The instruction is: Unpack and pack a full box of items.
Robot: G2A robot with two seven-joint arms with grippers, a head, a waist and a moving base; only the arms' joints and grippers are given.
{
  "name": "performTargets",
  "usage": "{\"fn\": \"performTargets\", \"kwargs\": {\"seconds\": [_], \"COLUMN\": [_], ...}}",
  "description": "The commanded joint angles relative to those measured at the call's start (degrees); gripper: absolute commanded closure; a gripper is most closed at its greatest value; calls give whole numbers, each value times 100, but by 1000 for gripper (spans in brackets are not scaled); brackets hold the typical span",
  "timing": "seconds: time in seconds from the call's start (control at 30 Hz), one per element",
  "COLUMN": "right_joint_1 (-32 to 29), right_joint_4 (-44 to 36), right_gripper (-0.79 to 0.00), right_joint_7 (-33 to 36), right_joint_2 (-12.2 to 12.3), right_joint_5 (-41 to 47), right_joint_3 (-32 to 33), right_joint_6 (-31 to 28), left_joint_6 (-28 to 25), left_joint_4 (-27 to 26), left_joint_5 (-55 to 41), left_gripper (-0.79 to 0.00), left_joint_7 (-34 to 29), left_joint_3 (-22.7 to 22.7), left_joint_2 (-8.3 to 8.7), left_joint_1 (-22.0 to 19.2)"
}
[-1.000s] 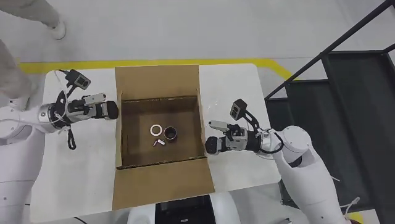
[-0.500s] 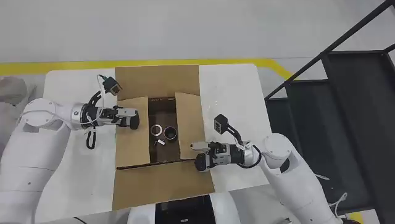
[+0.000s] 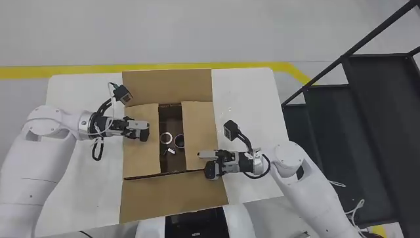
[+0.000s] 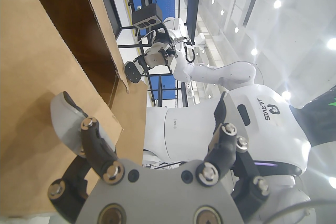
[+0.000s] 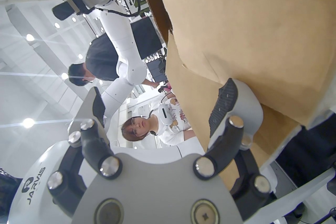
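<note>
Overhead, a white table held an open cardboard box at its middle, with its far flap and near flap spread flat outward.

At the left, the left arm stretched across the table toward the box. The left gripper sat at the left flap with its fingers spread wide and nothing between them. In the left wrist view one finger lay against the flap's plain brown face. This flap was turned inward over the left part of the opening.

Between the two side flaps a dark strip of the box's inside showed. On its floor lay a white ring, a dark round item just to its right and touching or nearly so, and a small white piece just nearer.

Further right, the right flap was likewise turned inward. The right gripper sat at this flap's near corner, fingers also apart and empty, with one textured pad resting against the cardboard.
</note>
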Motion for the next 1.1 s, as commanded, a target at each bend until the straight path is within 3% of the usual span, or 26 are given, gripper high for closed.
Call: {"fn": "performTargets", "kwargs": {"seconds": [0.0,0.33,0.6,0.73,0.87,1.07], "right_joint_1": [109,489,485,365,143,-386], "right_joint_4": [104,597,185,-7,-146,-428], "right_gripper": [-785,-785,-785,-785,-785,-785], "right_joint_7": [-84,-301,-63,254,902,1720], "right_joint_2": [-9,-22,61,182,360,530], "right_joint_5": [30,9,488,413,-341,-805], "right_joint_3": [-67,-302,86,600,1038,1252], "right_joint_6": [-79,-340,-118,163,480,744], "left_joint_6": [-84,-238,-319,-387,-439,-481], "left_joint_4": [14,76,76,117,131,107], "left_joint_5": [246,657,331,239,254,301], "left_gripper": [-785,-785,-785,-785,-785,-785], "left_joint_7": [3,83,255,384,475,600], "left_joint_3": [49,192,-35,-246,-452,-784], "left_joint_2": [11,11,37,73,119,200], "left_joint_1": [-56,-159,-226,-248,-245,-168]}}
